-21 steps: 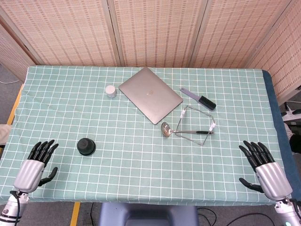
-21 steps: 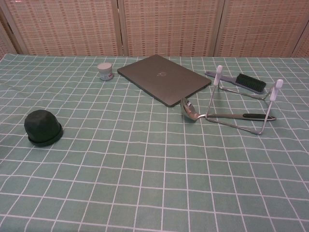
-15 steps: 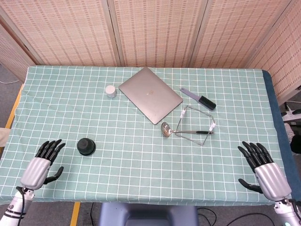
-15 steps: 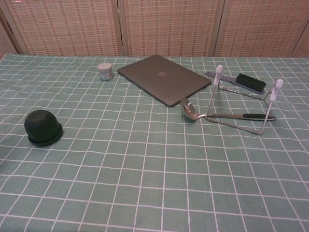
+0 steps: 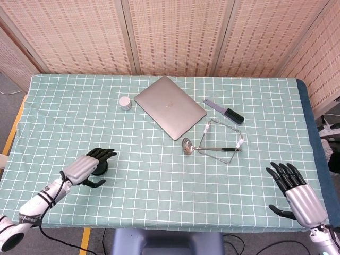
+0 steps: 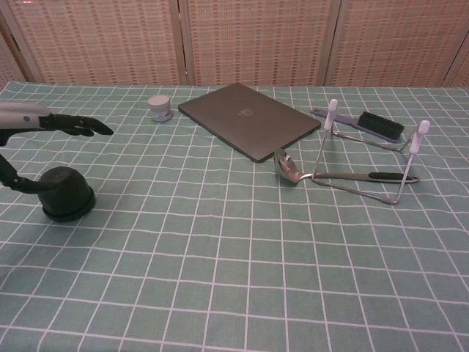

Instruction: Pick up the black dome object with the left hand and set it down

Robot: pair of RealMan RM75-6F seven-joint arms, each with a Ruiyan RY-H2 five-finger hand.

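Observation:
The black dome object (image 6: 66,193) stands upright on the green checked cloth at the front left. My left hand (image 5: 87,166) hovers over it, fingers stretched out above its top and apart. The thumb (image 6: 16,182) reaches down to the dome's left side; contact is unclear. In the head view the hand hides most of the black dome object (image 5: 101,169). My right hand (image 5: 295,192) is spread open and holds nothing at the table's front right edge; the chest view does not show it.
A closed grey laptop (image 5: 170,107) lies at the back centre with a small white jar (image 5: 125,102) to its left. A brush (image 5: 225,111), a wire stand (image 5: 224,140) and a metal ladle (image 5: 189,146) lie to the right.
My left hand has swung from the front left corner rightward and forward until it is over the dome. The right hand has shifted slightly. The dome has not moved.

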